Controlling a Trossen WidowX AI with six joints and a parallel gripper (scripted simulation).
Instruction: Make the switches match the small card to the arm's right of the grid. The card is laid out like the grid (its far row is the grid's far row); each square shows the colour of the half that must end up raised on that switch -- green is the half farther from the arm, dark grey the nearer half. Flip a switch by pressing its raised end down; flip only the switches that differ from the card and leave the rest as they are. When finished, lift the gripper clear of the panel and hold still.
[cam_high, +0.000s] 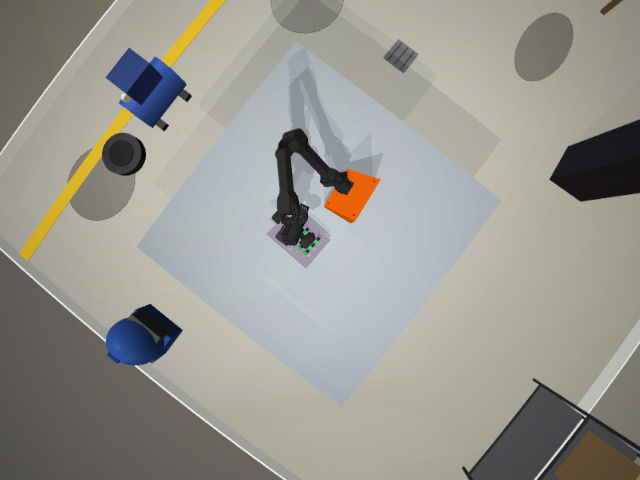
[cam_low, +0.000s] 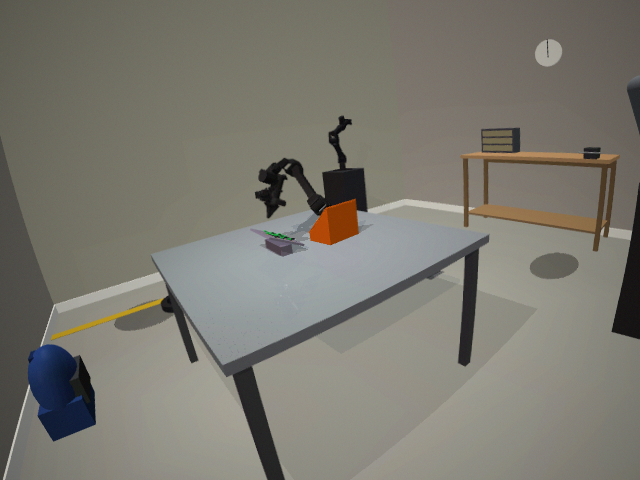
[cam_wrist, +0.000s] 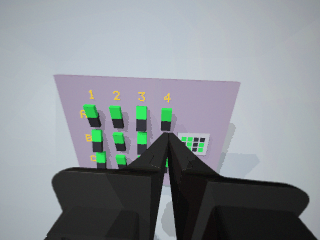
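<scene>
Gripper (cam_wrist: 167, 136) closed, nothing between the fingers; tip points just below switch A4 (cam_wrist: 166, 119), above the lilac panel (cam_wrist: 210, 100). Panel sits on the grey table (cam_low: 330, 289) beside the orange wedge (cam_low: 336, 223). Reference card (cam_wrist: 194, 143) lies right of column 4.

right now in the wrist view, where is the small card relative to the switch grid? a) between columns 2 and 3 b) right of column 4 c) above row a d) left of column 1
b: the small card lies on the lilac panel just right of the column 4 switch, past the tips of the shut gripper.
</scene>
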